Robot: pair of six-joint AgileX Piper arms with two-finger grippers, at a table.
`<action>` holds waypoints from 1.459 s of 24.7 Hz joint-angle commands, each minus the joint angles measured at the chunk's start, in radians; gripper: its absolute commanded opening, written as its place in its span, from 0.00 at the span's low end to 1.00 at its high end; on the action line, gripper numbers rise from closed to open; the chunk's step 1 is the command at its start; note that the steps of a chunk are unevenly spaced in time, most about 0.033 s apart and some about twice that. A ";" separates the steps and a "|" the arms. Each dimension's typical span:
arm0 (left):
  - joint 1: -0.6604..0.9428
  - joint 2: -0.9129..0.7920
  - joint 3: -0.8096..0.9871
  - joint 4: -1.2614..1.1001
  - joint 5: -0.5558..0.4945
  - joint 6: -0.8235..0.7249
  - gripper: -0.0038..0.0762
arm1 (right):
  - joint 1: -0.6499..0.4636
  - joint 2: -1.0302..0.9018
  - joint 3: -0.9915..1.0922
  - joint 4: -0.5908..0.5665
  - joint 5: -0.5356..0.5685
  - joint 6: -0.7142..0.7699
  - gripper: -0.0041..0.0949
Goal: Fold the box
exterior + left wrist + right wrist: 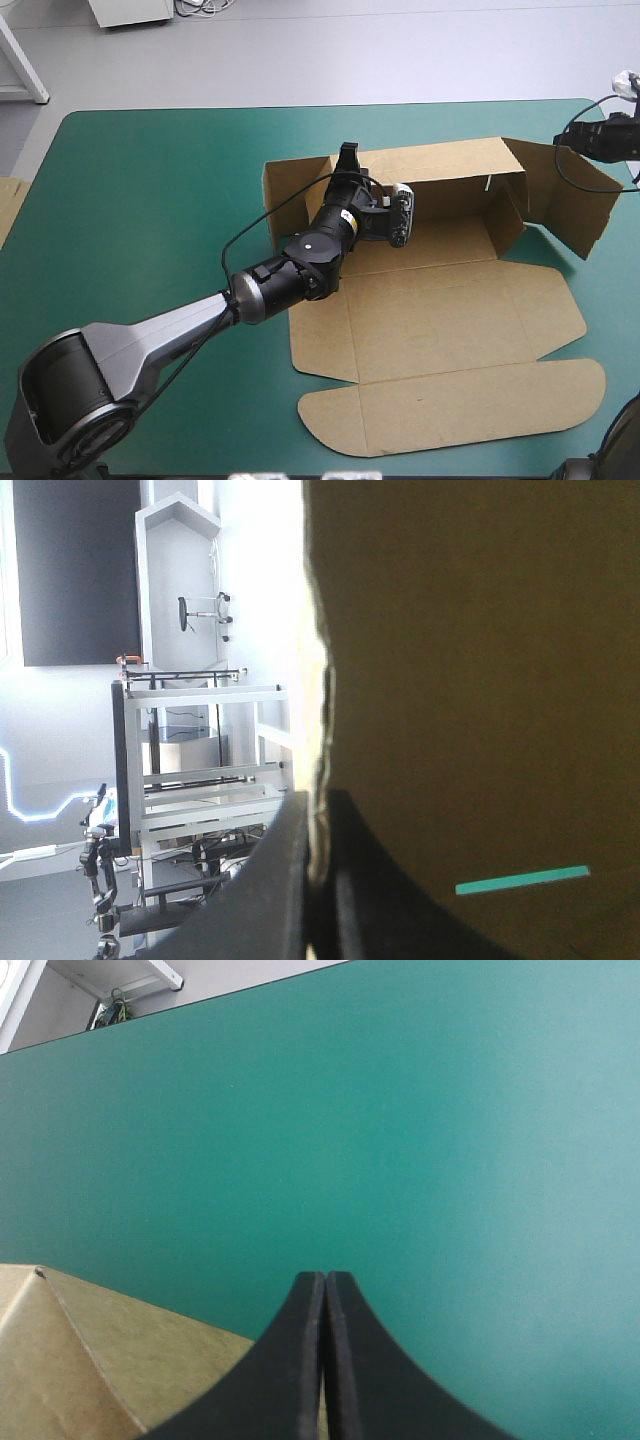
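Note:
The brown box [450,330] lies on the teal-green table [150,200] with its back wall [450,165] raised and its lid [460,400] flat toward the front edge. My left gripper [348,156] sits on the top edge of the back wall near the left corner. In the left wrist view its black fingers [285,880] pinch the board [480,680], so my left gripper [318,815] is shut on it. My right gripper [568,140] is by the top of the right end flap [575,195]. Seen from the wrist, my right gripper [325,1280] is shut, with board [80,1360] under it.
An edge of more brown board [8,205] shows at the table's left edge. Bare teal-green cover [350,1110] stretches ahead of my right gripper. The left arm [280,285] crosses the table from the front left to the box.

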 commanded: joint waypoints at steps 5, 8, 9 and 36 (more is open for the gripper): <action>-0.007 -0.034 -0.025 0.030 0.040 -0.023 0.04 | 0.014 -0.107 -0.029 -0.165 0.037 0.108 0.02; -0.007 -0.026 -0.025 0.032 0.046 -0.023 0.04 | 0.014 -0.160 -0.022 -0.159 0.037 0.114 0.02; -0.007 -0.026 -0.025 0.032 0.044 -0.023 0.04 | 0.014 -0.175 -0.004 -0.161 0.037 0.115 0.02; -0.007 -0.026 -0.025 0.034 0.044 -0.031 0.04 | 0.024 -0.431 0.498 -0.037 0.034 -0.285 0.03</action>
